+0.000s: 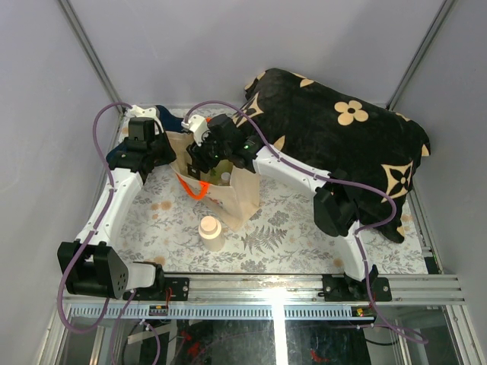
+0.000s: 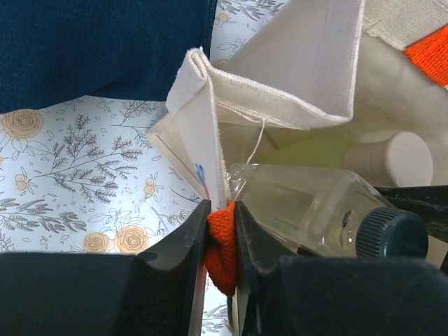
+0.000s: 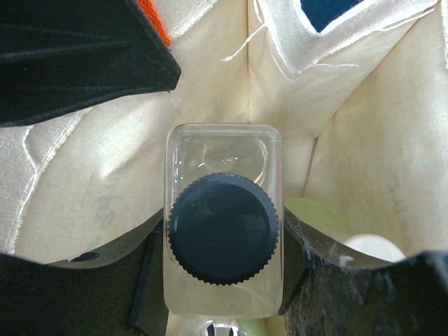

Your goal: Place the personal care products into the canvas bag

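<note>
The canvas bag (image 1: 236, 199) stands upright at mid-table on the flower-and-leaf printed table cover (image 1: 289, 220), with its mouth open upward. Two products are inside. The pale green bottle (image 2: 315, 150) lies low against the bag wall with its beige cap (image 2: 395, 157) showing. The square glass bottle (image 3: 222, 150) sits just beside it below the rim, its dark cap (image 3: 222, 238) facing the right wrist camera. The right gripper (image 3: 220, 280) is clamped on this bottle, one finger against each flat side. The left gripper (image 2: 220, 210) is closed on the bag's rim, pinching the orange handle (image 2: 222, 255) and the hem between its fingers. The cream squat round bottle (image 1: 211, 230) stands outside the bag on the cover, just in front of it toward the near edge and apart from both grippers. The bag mouth is largely filled by the right gripper and its bottle, and the cloth walls lie close on all sides. The rim is folded at the corner above the left fingers, where a loose thread hangs. A black floral cushion (image 1: 342, 137) occupies the right rear, and a dark blue cloth (image 2: 105, 49) lies behind the bag on the left. The bag is a coarse cream weave with a stitched hem, and the handle is a bright knitted webbing. The square bottle is clear with rounded corners, and its round cap is ribbed at the edge.
</note>
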Controlling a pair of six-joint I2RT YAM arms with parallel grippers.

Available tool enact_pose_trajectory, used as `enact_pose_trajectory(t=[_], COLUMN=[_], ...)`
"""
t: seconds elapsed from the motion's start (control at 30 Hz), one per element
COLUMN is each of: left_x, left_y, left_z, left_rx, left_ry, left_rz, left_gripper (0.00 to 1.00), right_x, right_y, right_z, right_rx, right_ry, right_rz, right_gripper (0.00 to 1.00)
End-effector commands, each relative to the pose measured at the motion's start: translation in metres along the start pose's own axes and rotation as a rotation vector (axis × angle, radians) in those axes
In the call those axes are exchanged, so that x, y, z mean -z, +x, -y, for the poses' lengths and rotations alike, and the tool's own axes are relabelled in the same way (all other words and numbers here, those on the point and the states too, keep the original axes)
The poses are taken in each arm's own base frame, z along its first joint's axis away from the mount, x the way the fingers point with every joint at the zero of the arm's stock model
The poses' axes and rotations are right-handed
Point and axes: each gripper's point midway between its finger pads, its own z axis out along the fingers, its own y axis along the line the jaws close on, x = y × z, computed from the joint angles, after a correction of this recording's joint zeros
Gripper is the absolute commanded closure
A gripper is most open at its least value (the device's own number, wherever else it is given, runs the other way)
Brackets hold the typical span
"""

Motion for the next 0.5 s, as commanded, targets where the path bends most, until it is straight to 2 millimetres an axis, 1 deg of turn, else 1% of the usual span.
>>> enact_pose_trajectory(t=[0.0, 0.07, 0.23, 0.27, 0.37, 0.47], left_x=[0.003, 0.002, 0.001, 0.001, 0.0, 0.0], left_y=[-0.004, -0.004, -0.004, -0.004, -0.003, -0.004], left_z=[0.002, 0.002, 0.002, 0.001, 0.001, 0.001], left_rx=[-0.001, 0.0, 0.0, 0.001, 0.002, 0.002], left_ry=[0.007, 0.006, 0.003, 0.0, -0.001, -0.002], left_rz=[0.01, 0.009, 0.007, 0.008, 0.005, 0.006], left_gripper=[1.0, 1.0, 1.0, 1.0, 1.0, 1.0], right_x=[0.018, 0.019, 0.026, 0.029, 0.036, 0.044], right_y=[-0.084, -0.087, -0.096, -0.099, -0.106, -0.11], right_z=[0.002, 0.0, -0.004, -0.005, -0.008, -0.008], right_rx=[0.057, 0.055, 0.059, 0.061, 0.063, 0.068], right_ry=[-0.015, -0.026, -0.039, -0.043, -0.051, -0.047], right_rz=[0.263, 0.27, 0.295, 0.301, 0.317, 0.321], right_gripper=[0.8, 0.7, 0.37, 0.32, 0.22, 0.18])
